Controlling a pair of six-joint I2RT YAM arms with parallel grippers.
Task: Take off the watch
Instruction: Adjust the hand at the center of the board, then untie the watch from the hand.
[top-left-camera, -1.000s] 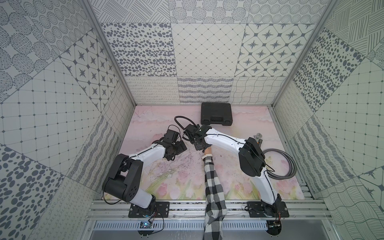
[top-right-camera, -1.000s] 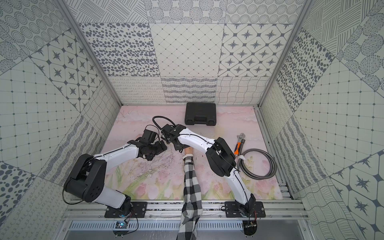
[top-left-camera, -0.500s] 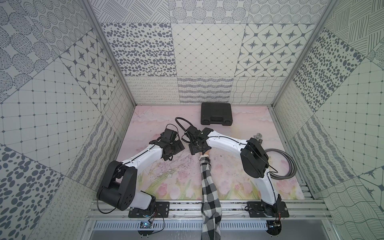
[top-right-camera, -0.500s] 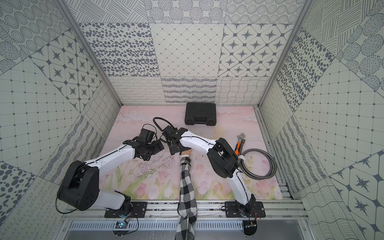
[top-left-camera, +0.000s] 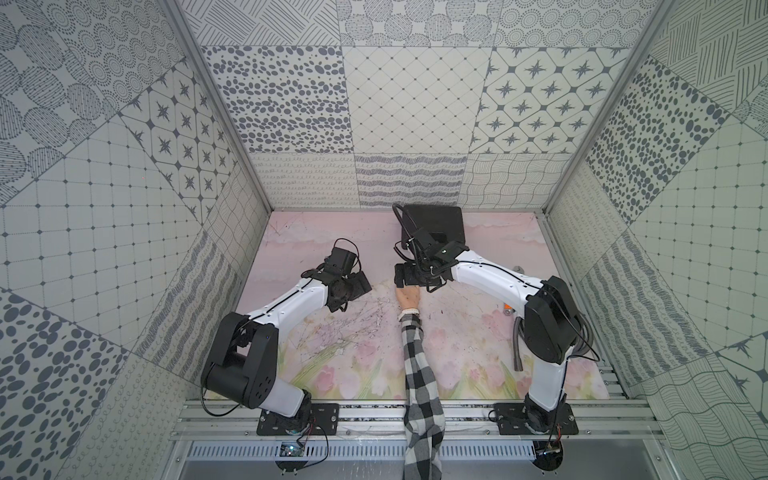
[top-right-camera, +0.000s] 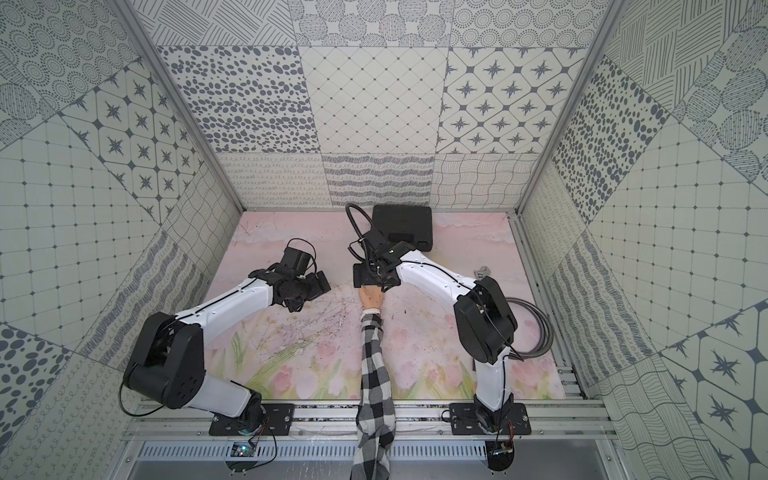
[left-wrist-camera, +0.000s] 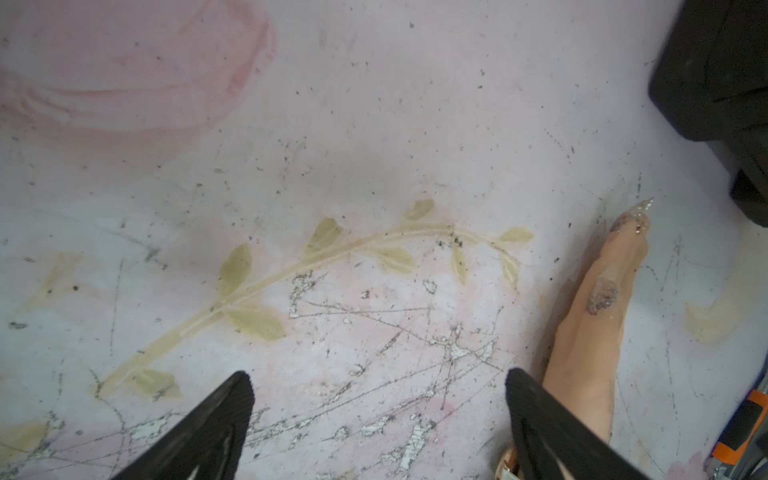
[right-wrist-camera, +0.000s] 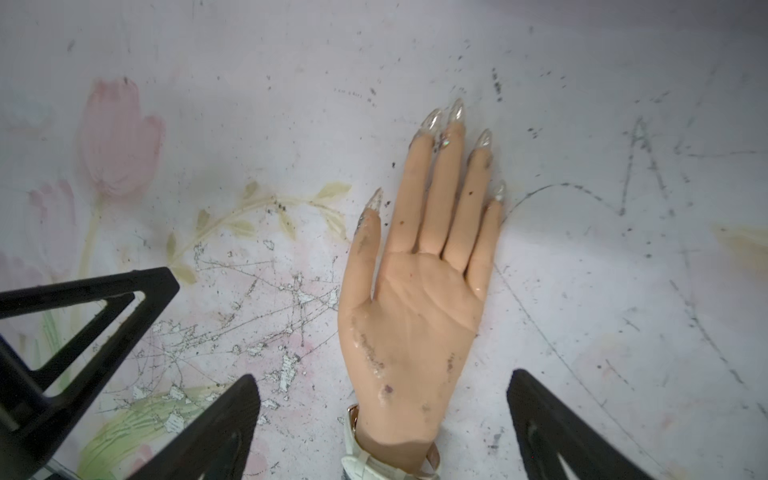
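No printed text, label, brand or number is legible on any item in view. The only letter-like sign is a dark hand-drawn scrawl resembling a capital "A" (right-wrist-camera: 631, 166) on the table mat (right-wrist-camera: 582, 62). It lies to the little-finger side of the mannequin hand (right-wrist-camera: 415, 311), apart from it and level with its fingertips.

We see bright, even, diffuse light in both top views, sharp, the patterned walls (top-left-camera: 124, 208) splaying at the edges. Wrist views look hazier, with soft grey shadows on the floral mat (left-wrist-camera: 365, 174).
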